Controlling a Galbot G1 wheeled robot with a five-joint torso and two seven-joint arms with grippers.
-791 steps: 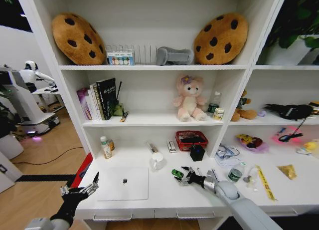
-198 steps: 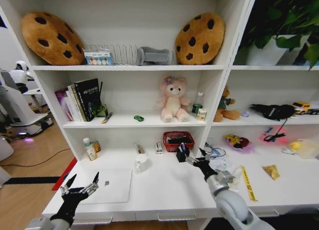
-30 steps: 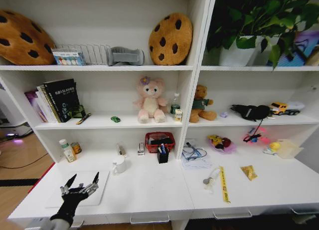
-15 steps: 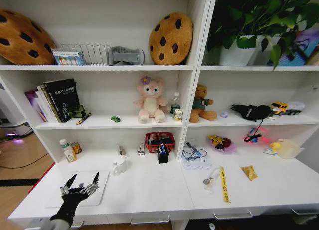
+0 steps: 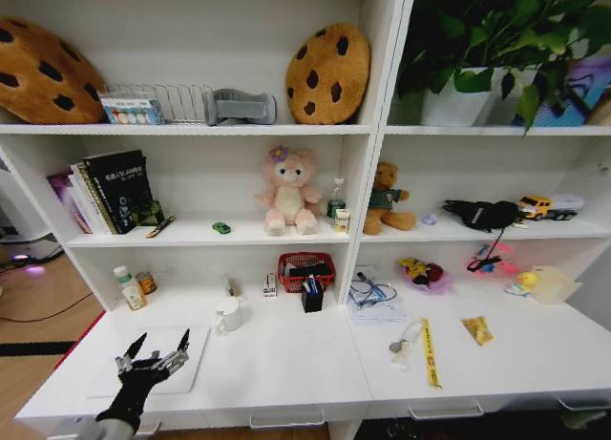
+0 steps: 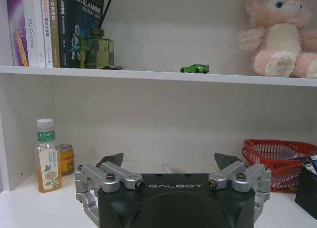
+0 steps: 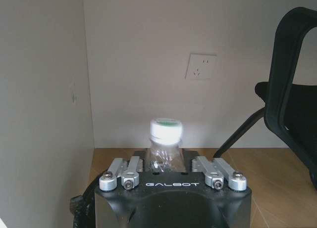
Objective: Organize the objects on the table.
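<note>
My left gripper [image 5: 153, 347] hovers open over the thin silver-white laptop [image 5: 103, 379] at the left end of the white table [image 5: 286, 364]. In the left wrist view its jaws [image 6: 169, 161] stand wide apart with nothing between them. The green toy car [image 5: 221, 228] [image 6: 195, 68] sits on the shelf above, left of the pink bear. Pens stand in a black holder [image 5: 311, 295] beside the red basket. My right gripper [image 7: 166, 162] is down beside the desk above a wooden floor, partly open around a clear bottle [image 7: 166, 139] with a white and green cap.
A juice bottle [image 5: 124, 289] and a can [image 5: 145, 282] stand at the back left, with a white mug [image 5: 227, 315] near the middle. A cable bundle [image 5: 368, 292], a yellow strap [image 5: 429, 352] and a gold packet [image 5: 477, 330] lie to the right. A black chair [image 7: 292, 89] stands by the right gripper.
Since long ago the car has gone from the table to the shelf and my right arm has left the table. In the last half second the white cap at the lower edge dropped from sight.
</note>
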